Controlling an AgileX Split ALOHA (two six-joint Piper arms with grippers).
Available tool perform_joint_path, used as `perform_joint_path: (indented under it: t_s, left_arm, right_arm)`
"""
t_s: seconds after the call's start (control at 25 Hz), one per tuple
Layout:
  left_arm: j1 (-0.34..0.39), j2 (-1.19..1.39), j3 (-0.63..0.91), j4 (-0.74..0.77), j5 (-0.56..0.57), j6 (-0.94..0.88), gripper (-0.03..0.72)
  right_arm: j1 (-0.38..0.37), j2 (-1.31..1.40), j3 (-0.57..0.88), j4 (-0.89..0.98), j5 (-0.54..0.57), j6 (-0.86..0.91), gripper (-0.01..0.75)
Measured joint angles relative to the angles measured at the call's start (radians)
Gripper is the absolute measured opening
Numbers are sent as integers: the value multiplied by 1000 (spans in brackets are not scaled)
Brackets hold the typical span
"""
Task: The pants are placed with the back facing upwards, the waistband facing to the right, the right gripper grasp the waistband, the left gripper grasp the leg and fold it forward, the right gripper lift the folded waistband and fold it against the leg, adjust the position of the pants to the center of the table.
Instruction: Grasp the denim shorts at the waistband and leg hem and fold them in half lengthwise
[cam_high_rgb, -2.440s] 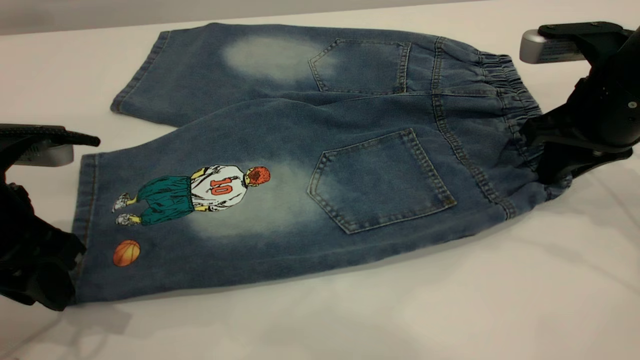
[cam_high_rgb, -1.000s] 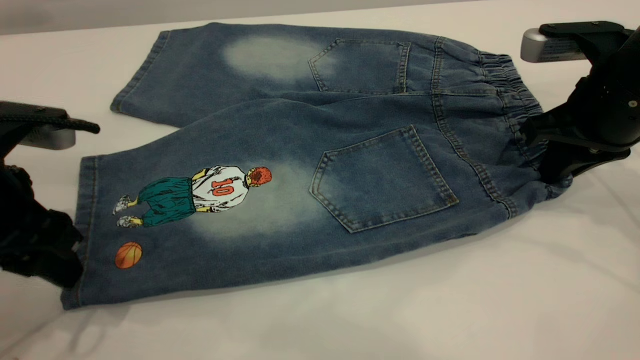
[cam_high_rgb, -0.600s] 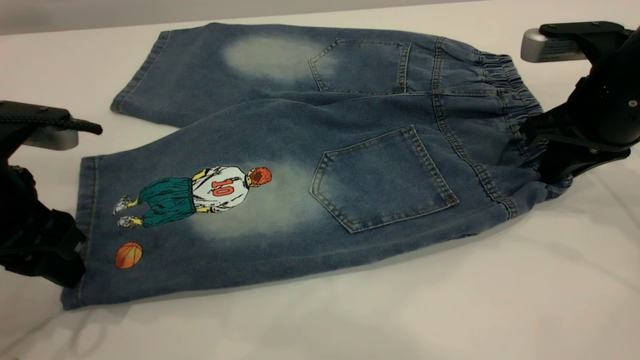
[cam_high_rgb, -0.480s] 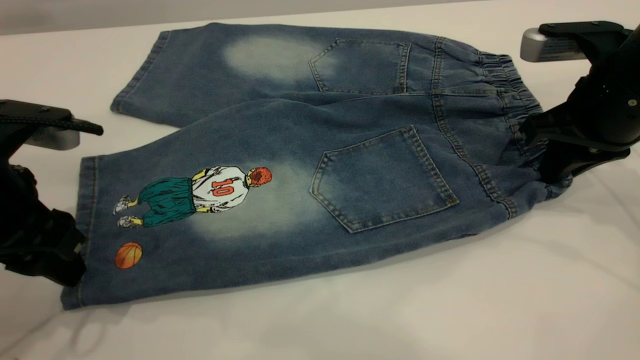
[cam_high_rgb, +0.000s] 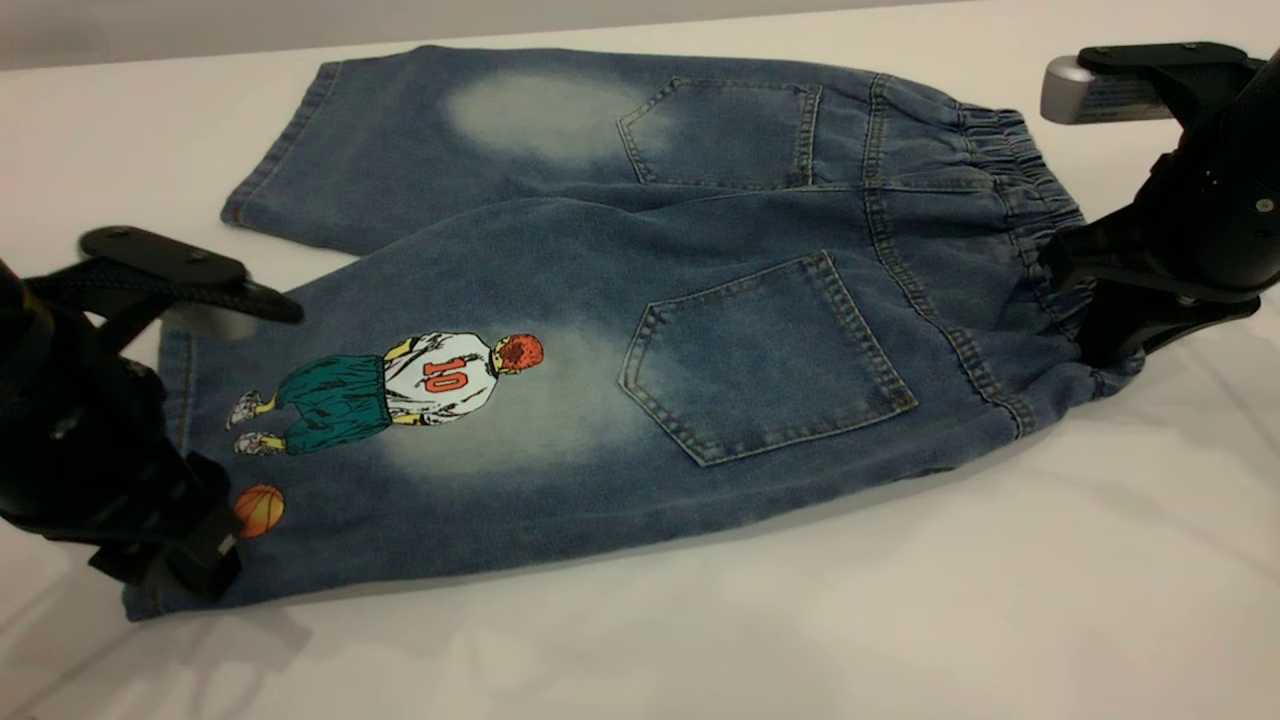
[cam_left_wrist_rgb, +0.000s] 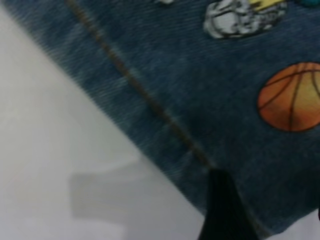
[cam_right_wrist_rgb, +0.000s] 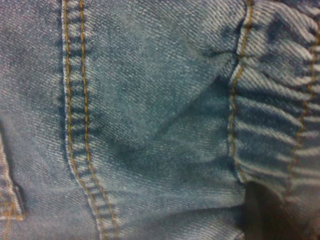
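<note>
My left claw (cam_high_rgb: 200, 560) has just slid in over the hem of the leg (cam_high_rgb: 400, 440), beside the orange ball; whether it has pinched the cloth I cannot tell. My right claw (cam_high_rgb: 1085, 330) stays on the waistband (cam_high_rgb: 1020, 190), grip hidden. The pants (cam_high_rgb: 620, 300) lie flat, back up, on the counter (cam_high_rgb: 900, 600). Lifting forward comes next, I judge.

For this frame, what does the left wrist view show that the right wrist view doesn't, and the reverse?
Only the left wrist view shows the orange ball print, the hem of the leg, bare table and a dark fingertip of the left end effector at the hem edge. Only the right wrist view shows the ruched waistband and a double-stitched seam beside it. Both show close-up blue denim of the pants, lying flat, filling most of the picture.
</note>
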Motion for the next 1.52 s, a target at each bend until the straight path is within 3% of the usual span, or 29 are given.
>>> perform_joint_path:
  t_s: [0.28, 0.36, 0.56, 0.6, 0.88, 1.04, 1.52]
  left_arm:
    - [0, 47, 0, 1, 3, -1, 363]
    - [1, 50, 0, 4, 2, -1, 307]
    - [2, 52, 0, 15, 7, -1, 77]
    - [2, 52, 0, 26, 11, -1, 64]
    - [1, 51, -13, 23, 79, 1, 63]
    - [1, 11, -45, 20, 244, 1, 42]
    - [3, -423, -77, 64, 337, -39, 41]
  right_arm:
    - [0, 0, 0, 2, 9, 0, 43]
    - [0, 0, 0, 2, 10, 0, 43]
    - [0, 0, 0, 2, 43, 0, 43]
    - [0, 0, 0, 2, 53, 0, 43]
    - [0, 0, 0, 2, 125, 0, 43]
    - [0, -2, 0, 1, 245, 7, 43]
    - [0, -231, 2, 0, 515, 90, 43]
